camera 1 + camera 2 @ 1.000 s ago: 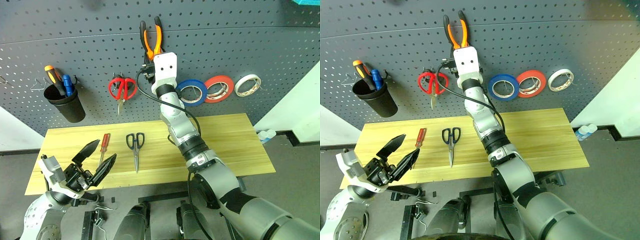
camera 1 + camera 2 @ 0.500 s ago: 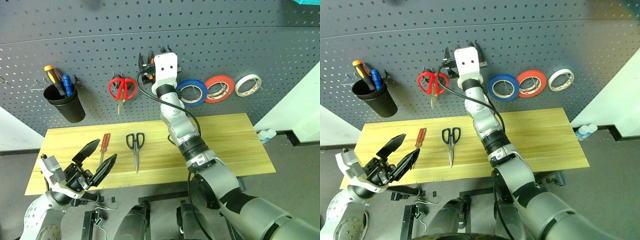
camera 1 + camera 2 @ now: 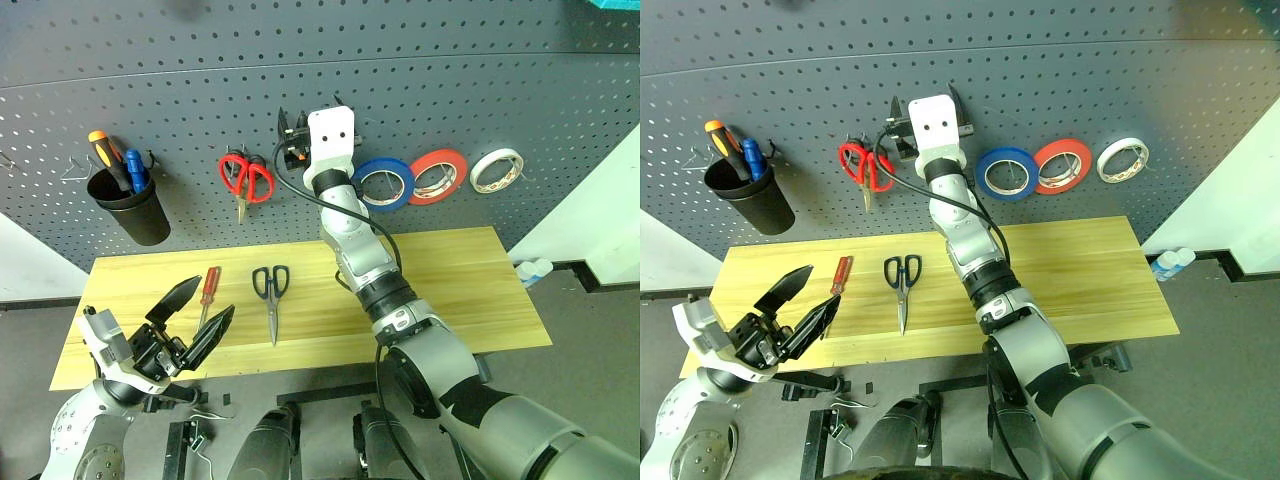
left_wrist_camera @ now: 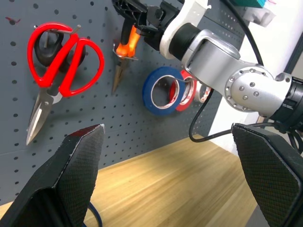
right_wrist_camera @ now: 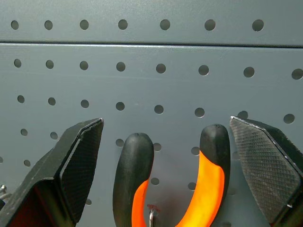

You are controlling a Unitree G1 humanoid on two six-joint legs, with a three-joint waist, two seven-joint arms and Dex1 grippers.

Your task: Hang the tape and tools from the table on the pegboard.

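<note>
The right hand [image 5: 165,156] is raised against the pegboard [image 3: 500,80], its fingers spread wide on either side of the pliers [image 5: 175,184] without touching them. The pliers hang on a hook, handles up; from the head cameras they are almost wholly hidden behind the white wrist, and the left wrist view shows only an orange grip and the tip. Beside them hangs the blue tape [image 3: 385,184], partly covered by the arm, then a red roll [image 3: 437,176] and a white roll [image 3: 496,169]. Red scissors [image 3: 245,180] hang to the other side, near a black cup [image 3: 130,208] of screwdrivers. On the wooden surface [image 3: 460,270] lie the red screwdriver [image 3: 208,290] and the dark scissors [image 3: 270,295], just apart. The left hand [image 3: 190,318] hovers at the surface's near edge, fingers apart and empty.
</note>
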